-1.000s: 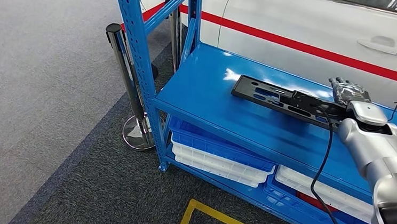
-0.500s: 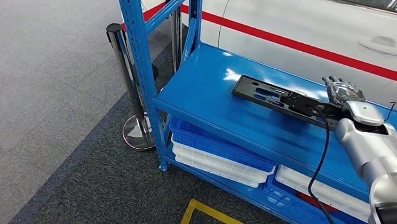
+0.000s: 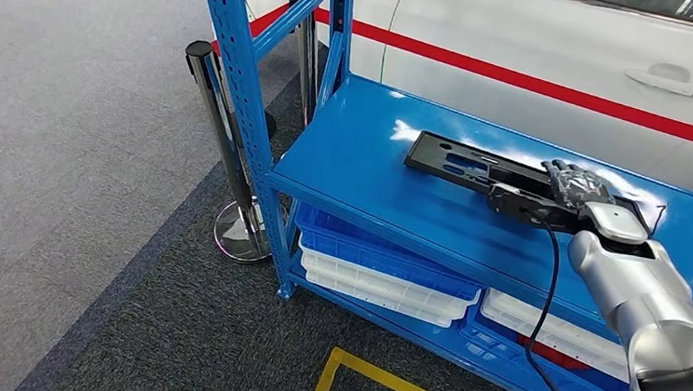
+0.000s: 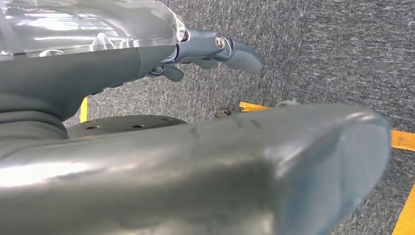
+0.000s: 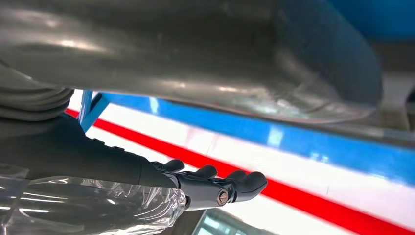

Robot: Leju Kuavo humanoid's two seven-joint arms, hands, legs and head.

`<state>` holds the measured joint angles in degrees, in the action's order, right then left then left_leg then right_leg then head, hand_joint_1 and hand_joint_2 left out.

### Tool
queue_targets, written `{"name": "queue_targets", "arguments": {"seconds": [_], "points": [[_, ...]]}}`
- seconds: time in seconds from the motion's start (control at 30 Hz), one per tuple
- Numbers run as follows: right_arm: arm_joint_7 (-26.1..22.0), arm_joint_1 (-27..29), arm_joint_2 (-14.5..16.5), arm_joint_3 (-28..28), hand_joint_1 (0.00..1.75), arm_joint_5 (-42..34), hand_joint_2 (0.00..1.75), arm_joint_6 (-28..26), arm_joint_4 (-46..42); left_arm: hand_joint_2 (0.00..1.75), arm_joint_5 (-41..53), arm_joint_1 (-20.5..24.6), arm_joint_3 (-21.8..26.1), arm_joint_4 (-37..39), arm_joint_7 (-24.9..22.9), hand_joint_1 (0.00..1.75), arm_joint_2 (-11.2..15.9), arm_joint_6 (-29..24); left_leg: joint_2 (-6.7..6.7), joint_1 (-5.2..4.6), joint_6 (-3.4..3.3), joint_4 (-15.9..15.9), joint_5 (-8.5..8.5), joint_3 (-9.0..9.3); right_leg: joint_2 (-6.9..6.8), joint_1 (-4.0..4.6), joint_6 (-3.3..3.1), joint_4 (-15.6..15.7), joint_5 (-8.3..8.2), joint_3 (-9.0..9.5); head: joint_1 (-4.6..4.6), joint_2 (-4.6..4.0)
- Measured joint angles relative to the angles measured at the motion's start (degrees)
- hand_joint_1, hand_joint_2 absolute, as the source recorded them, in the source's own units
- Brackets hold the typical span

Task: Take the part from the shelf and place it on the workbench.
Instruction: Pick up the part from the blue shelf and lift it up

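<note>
A long flat black part (image 3: 457, 167) with cut-outs lies on the top deck of the blue shelf (image 3: 362, 183). My right hand (image 3: 575, 185) is stretched out over the part's right end, fingers extended toward the white car. Whether it touches the part I cannot tell. In the right wrist view the right hand (image 5: 215, 188) shows straight dark fingers (image 5: 247, 182) held apart from the thick thumb, with nothing between them. My left hand (image 4: 210, 49) hangs over grey carpet, fingers loosely extended and holding nothing.
A white car (image 3: 542, 43) with a red stripe stands close behind the shelf. Blue and white trays (image 3: 383, 273) are stacked on the lower deck. A chrome stanchion post (image 3: 213, 120) stands by the shelf's left upright. Yellow floor tape (image 3: 384, 381) runs in front.
My right hand has moved down over the part's right end. The part has not moved.
</note>
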<state>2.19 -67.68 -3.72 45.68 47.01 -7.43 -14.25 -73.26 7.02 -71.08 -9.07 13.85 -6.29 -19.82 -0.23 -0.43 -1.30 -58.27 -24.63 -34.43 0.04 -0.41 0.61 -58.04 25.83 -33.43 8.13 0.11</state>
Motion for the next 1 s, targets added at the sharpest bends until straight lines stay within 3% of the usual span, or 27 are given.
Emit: {"name": "queue_targets", "arguments": {"seconds": [0.07,0.67,0.73,0.8,0.87,1.0], "points": [[0.04,0.72,0.01,-0.15,0.00,0.07,1.75,-0.22,0.00,0.00,-0.01,-0.01,0.00,0.00,-0.06,0.00,0.00,0.00,0.00,0.00,0.00,0.00,0.00,0.00,0.00,0.00,0.00,0.00,0.00,0.00,0.00,0.00],[0.42,1.13,-0.01,-0.54,0.00,0.22,1.75,0.27,0.00,0.00,0.02,-0.09,0.00,0.00,-0.45,0.00,0.00,0.02,0.00,0.00,0.00,0.00,0.00,0.00,0.00,0.00,0.00,0.00,0.00,0.00,0.00,0.00],[0.38,1.20,-0.01,-0.57,0.00,0.21,0.87,0.40,0.00,0.00,0.02,-0.08,0.00,0.00,-0.48,0.00,0.00,0.02,0.00,0.00,0.00,0.00,0.00,0.00,0.00,0.00,0.00,0.00,0.00,0.00,0.00,0.00],[0.31,1.29,-0.01,-0.59,0.00,0.21,0.87,0.46,0.00,0.00,0.01,-0.08,0.00,0.00,-0.48,0.00,0.00,0.02,0.00,0.00,0.00,0.00,0.00,0.00,0.00,0.00,0.00,0.00,0.00,0.00,0.00,0.00],[0.14,1.37,-0.01,-0.62,0.00,0.19,1.75,0.48,0.00,0.00,-0.03,-0.08,0.00,0.00,-0.48,0.00,0.00,0.02,0.00,0.00,0.00,0.00,0.00,0.00,0.00,0.00,0.00,0.00,0.00,0.00,0.00,0.00],[-0.28,1.47,-0.01,-0.79,0.00,0.15,1.75,0.47,0.00,0.00,-0.17,-0.11,0.01,0.00,-0.48,0.00,0.00,0.04,0.00,0.00,0.00,0.00,0.00,0.00,0.00,0.00,0.00,0.00,0.00,0.00,0.00,0.00]]}}
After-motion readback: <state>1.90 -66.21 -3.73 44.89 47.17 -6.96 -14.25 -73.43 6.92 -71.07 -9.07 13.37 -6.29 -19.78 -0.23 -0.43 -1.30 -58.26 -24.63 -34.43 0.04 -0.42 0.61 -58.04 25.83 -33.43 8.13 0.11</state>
